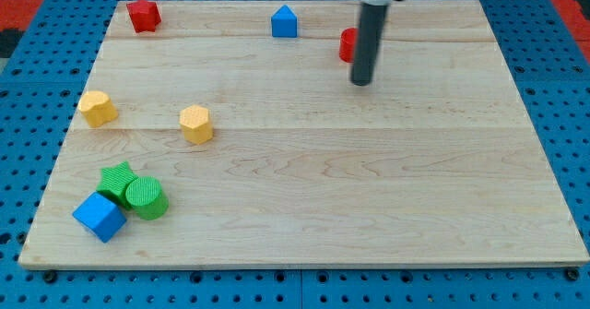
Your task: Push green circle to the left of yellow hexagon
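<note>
Red block (347, 44) half-hidden behind my tip (362, 82) (shape unclear).

A red block (143, 15) sits at the wooden board's (369, 189) top left, a blue house-shaped block (284, 21) right of it, another red block (347, 44) further right. A yellow block (97, 108) lies at left; lower left, a green star (116, 180) touches a blue cube (99, 216)

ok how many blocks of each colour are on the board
red: 2, a star-like block and one partly hidden behind the rod
blue: 2, and
yellow: 2, and
green: 2, star and circle
total: 8
</note>
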Action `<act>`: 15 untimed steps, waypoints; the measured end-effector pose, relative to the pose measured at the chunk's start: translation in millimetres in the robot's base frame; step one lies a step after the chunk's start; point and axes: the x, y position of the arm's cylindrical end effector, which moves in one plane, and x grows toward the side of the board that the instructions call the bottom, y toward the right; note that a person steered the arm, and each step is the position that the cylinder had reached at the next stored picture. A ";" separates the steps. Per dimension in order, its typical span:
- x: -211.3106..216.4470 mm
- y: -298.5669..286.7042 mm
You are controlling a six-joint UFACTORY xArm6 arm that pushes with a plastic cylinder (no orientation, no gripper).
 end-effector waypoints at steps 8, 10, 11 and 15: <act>-57.4 34.0; 131.1 -12.1; 240.6 -49.9; 183.1 -231.6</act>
